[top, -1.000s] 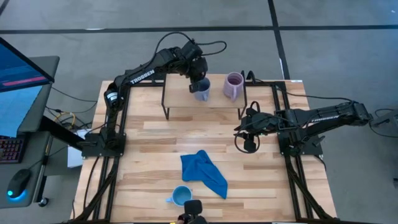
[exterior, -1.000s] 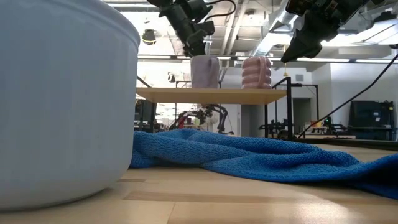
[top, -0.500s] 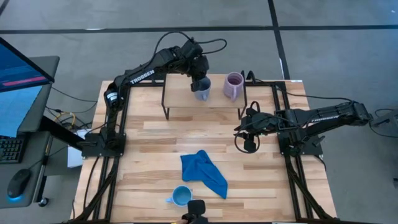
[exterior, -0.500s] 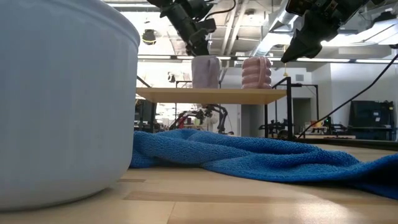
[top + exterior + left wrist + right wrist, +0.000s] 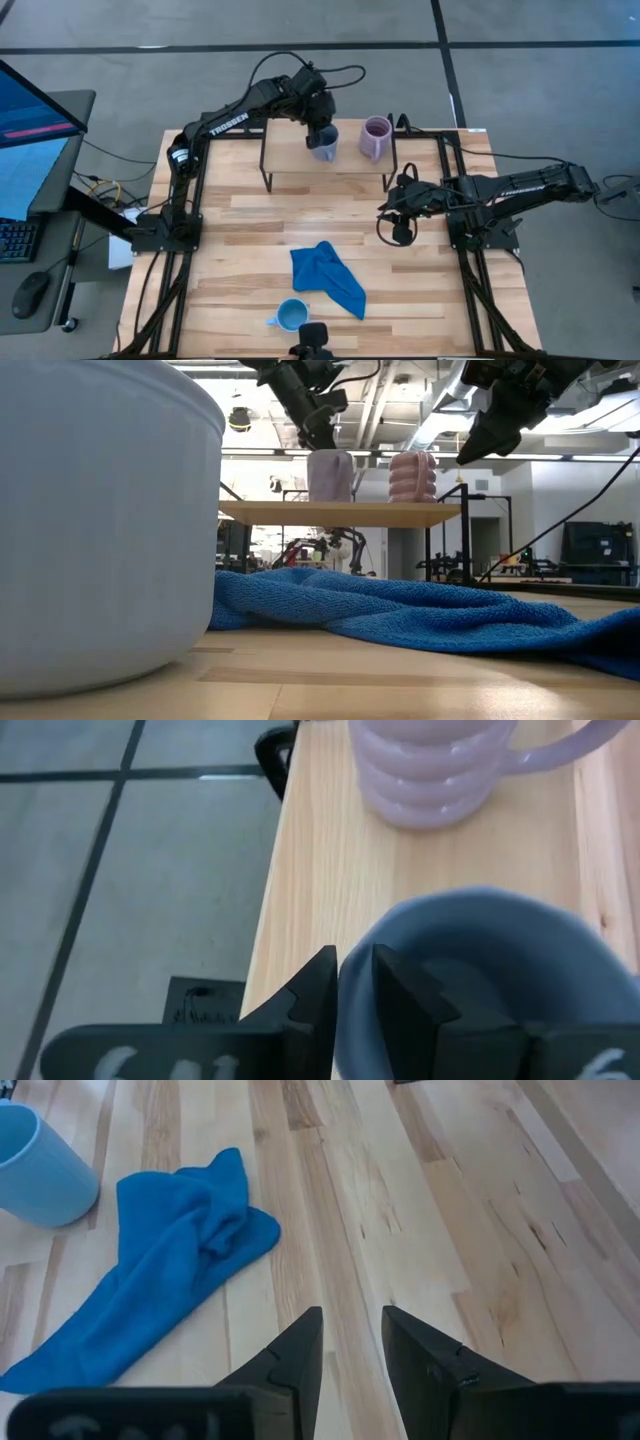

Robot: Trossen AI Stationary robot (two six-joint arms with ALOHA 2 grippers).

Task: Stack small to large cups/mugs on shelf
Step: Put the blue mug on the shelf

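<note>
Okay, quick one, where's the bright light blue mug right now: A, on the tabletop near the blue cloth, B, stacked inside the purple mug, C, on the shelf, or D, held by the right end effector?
A: the bright light blue mug stands on the tabletop beside the blue cloth.

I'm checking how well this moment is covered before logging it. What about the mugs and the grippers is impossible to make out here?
- Bright light blue mug: low view, cut off by the edges; handle unseen.
- Grey-blue mug: left wrist view, base cut off; the left gripper pinches its rim.
- Pale purple mug: top cut off there.
- Right gripper: open over the table; high view too small to show the fingers.
</note>
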